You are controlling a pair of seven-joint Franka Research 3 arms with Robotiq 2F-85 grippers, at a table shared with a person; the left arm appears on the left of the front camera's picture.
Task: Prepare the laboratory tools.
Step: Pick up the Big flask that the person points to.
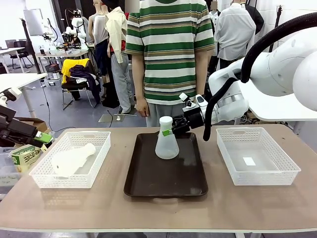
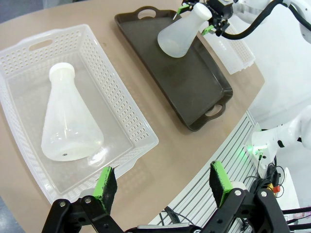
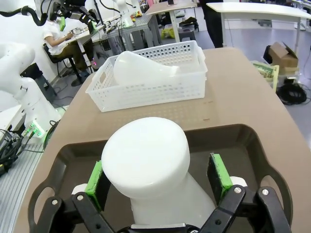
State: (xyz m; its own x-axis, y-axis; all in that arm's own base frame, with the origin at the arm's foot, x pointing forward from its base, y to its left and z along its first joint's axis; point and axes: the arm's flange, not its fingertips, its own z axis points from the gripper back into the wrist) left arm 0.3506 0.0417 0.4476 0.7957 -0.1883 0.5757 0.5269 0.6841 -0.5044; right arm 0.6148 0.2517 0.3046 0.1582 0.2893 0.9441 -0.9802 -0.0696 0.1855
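One frosted-white conical flask [image 1: 167, 144] [image 2: 182, 34] [image 3: 146, 160] stands upright on the dark brown tray [image 1: 163, 183] [image 2: 194, 92] [image 3: 243, 141]. My right gripper [image 1: 171, 130] [image 2: 206, 19] [image 3: 156, 177] is at its neck, jaws open, a green pad on each side just under the white rim. A second flask [image 1: 72, 158] [image 2: 68, 121] [image 3: 141, 70] lies on its side in the left white mesh basket [image 1: 94, 163] [image 2: 121, 92] [image 3: 146, 92]. My left gripper [image 1: 43, 138] [image 2: 163, 187] hangs open and holds nothing, off the table's left edge beside that basket.
An empty white mesh basket [image 1: 257, 173] [image 2: 238, 48] sits right of the tray. A person in a striped shirt [image 1: 168, 49] stands at the far side, hands down. A green-and-white box [image 1: 25, 156] lies off the left edge. The near part of the tabletop [image 1: 158, 213] is bare.
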